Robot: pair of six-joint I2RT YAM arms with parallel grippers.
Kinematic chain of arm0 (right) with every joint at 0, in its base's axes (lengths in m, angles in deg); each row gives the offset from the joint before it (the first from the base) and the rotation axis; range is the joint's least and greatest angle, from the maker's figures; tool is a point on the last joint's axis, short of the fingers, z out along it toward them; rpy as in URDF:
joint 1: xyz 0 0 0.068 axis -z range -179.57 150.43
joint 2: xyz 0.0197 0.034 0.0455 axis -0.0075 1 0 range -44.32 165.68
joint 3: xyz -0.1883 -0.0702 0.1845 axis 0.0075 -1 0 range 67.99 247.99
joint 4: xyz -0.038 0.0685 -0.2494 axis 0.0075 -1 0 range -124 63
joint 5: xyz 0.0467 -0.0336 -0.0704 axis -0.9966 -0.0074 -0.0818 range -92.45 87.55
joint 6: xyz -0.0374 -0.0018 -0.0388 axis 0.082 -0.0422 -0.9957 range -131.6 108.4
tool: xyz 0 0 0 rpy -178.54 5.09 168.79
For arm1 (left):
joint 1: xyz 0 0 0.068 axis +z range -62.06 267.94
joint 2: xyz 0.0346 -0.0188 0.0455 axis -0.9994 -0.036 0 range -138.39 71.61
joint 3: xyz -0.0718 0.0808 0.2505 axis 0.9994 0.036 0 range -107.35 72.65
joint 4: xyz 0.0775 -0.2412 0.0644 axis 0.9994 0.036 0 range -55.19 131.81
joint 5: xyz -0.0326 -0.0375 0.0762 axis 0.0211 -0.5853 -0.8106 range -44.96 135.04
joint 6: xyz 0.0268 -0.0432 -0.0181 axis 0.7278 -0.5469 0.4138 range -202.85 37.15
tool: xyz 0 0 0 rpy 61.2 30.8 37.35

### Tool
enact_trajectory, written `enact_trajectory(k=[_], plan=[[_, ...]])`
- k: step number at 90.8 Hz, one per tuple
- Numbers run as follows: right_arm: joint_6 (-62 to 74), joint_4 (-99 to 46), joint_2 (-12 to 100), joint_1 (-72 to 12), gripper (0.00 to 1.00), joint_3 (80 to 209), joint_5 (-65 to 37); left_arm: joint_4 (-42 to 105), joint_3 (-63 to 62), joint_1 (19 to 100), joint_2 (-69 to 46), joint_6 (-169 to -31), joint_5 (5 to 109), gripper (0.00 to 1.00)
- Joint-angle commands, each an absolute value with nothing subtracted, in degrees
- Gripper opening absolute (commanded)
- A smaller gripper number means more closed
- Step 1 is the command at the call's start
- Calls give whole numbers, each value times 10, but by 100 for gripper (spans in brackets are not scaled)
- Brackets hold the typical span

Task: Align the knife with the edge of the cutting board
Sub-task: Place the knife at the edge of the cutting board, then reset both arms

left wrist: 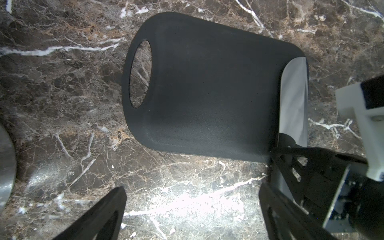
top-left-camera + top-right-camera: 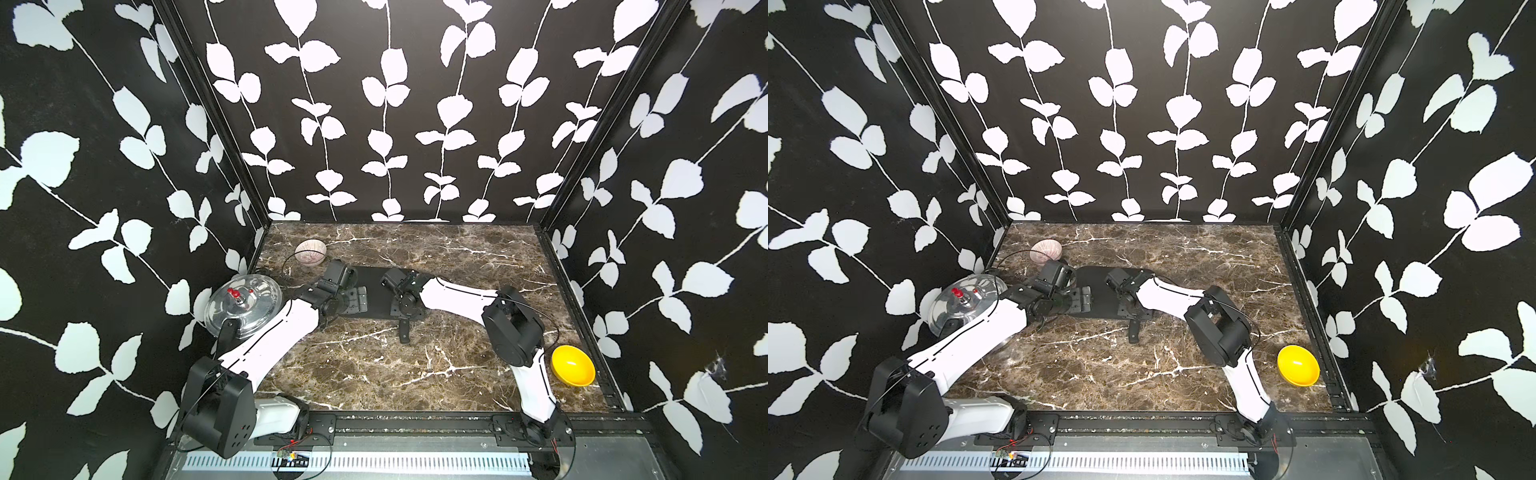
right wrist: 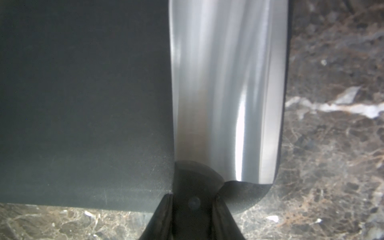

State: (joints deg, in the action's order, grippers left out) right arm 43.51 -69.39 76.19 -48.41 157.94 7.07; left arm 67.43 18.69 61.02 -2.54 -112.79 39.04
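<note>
Black fingers (image 3: 164, 209) of the right pincer (image 3: 194, 198) are filling the closest part of the right wrist view. They are standing only narrowly apart and lying against both sides of the short black handle (image 3: 193, 178), so this pincer is holding the knife by that handle. Bare marble table (image 3: 332, 145) is stretching off on the pincer's right side, while the cutting board (image 3: 83, 104) is spreading away on its left side, toward the left arm. Straight ahead of the pincer the knife (image 3: 224, 83) is lying flat on the board, with its long axis running directly away from the fingers. Its outer long side is sitting parallel to the board's short end edge, with only a thin dark strip of board showing beyond it. The handle is sticking off the board's long edge, back under the pincer. At the far end from the blade, the handle hole (image 1: 140, 73) is facing the left pincer (image 1: 191, 189), which is hanging wide open and empty over the table, well apart from the knife. That is making the right arm clearly the nearer one. The alignment is looking nearly made, so the coming move is probably turning on letting go without twisting the blade off that parallel line.
</note>
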Motion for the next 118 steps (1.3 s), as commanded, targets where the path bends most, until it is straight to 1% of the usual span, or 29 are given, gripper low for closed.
enact_trajectory(k=[1, 17, 28, 31, 32, 33, 35, 36, 40, 46, 50, 61, 71, 81, 92, 104, 111, 118], plan=[[440, -679, 732, -482, 39, 1574, 70, 670, 188, 609, -17, -1127, 393, 98], [441, -683, 721, -482, 51, 1572, 74, 670, 188, 609, -17, -1126, 392, 98], [442, -683, 701, -482, 62, 1562, 82, 668, 187, 609, -16, -1125, 390, 98], [441, -683, 694, -482, 67, 1558, 88, 667, 185, 609, -16, -1124, 387, 98], [441, -683, 694, -482, 67, 1558, 88, 667, 185, 609, -16, -1123, 386, 99], [441, -682, 688, -482, 71, 1555, 93, 667, 184, 609, -17, -1124, 385, 99], [440, -682, 680, -482, 75, 1551, 97, 667, 182, 609, -17, -1123, 382, 98], [440, -682, 680, -482, 75, 1551, 97, 667, 181, 609, -18, -1123, 380, 98], [436, -680, 666, -482, 84, 1543, 107, 668, 178, 609, -18, -1123, 371, 98], [427, -678, 642, -480, 95, 1531, 124, 666, 175, 609, -18, -1121, 358, 99], [417, -674, 625, -478, 98, 1521, 132, 664, 174, 609, -18, -1119, 351, 98], [396, -640, 568, -460, 99, 1474, 146, 659, 168, 609, -17, -1104, 332, 98], [377, -569, 498, -433, 99, 1393, 155, 651, 165, 609, -11, -1086, 307, 98], [346, -476, 406, -415, 99, 1301, 235, 630, 180, 610, 4, -1062, 258, 98], [244, -344, 308, -409, 99, 1190, 334, 586, 211, 614, 21, -1026, 191, 98], [173, -217, 222, -393, 99, 1084, 461, 520, 260, 623, 27, -955, 118, 99], [91, -158, 180, -369, 99, 1026, 474, 449, 298, 642, 30, -908, 126, 98], [66, -168, 146, -324, 99, 998, 486, 423, 312, 689, 30, -924, 141, 98]])
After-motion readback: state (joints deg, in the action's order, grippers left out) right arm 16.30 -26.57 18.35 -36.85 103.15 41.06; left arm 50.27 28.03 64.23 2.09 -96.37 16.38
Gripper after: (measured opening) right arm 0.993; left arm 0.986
